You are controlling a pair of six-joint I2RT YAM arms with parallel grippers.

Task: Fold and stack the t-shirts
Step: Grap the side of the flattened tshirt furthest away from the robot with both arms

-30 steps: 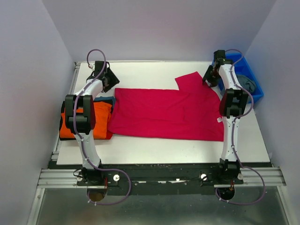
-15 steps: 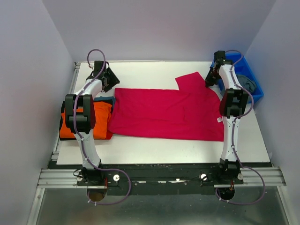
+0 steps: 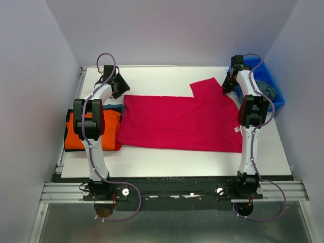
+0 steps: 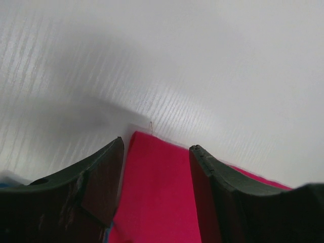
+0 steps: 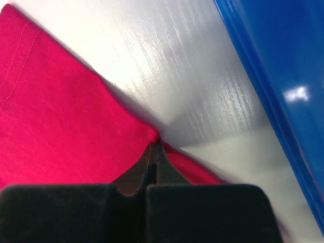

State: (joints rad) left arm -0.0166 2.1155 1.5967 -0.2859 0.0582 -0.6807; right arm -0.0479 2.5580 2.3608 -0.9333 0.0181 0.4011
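A large crimson-pink t-shirt (image 3: 182,121) lies spread flat across the middle of the table. My left gripper (image 3: 120,90) is at its far left corner. In the left wrist view this gripper (image 4: 157,145) is open, its fingers straddling the shirt's corner (image 4: 157,192) without pinching it. My right gripper (image 3: 226,86) is at the far right edge, beside the sleeve. The right wrist view shows it (image 5: 154,145) shut on a small pinched fold of the crimson cloth (image 5: 61,111). A folded orange t-shirt (image 3: 76,129) tops a pile at the left, partly under the left arm.
A blue plastic bin (image 3: 266,83) stands at the far right, close to the right gripper, with a grey-blue cloth (image 3: 268,92) inside. Its wall (image 5: 283,76) fills the right wrist view's right side. Blue cloth (image 3: 117,108) and red cloth (image 3: 115,146) show at the pile's edges.
The right gripper has closed onto the shirt's far right edge. The left arm has shifted slightly, its gripper still open over the far left corner.
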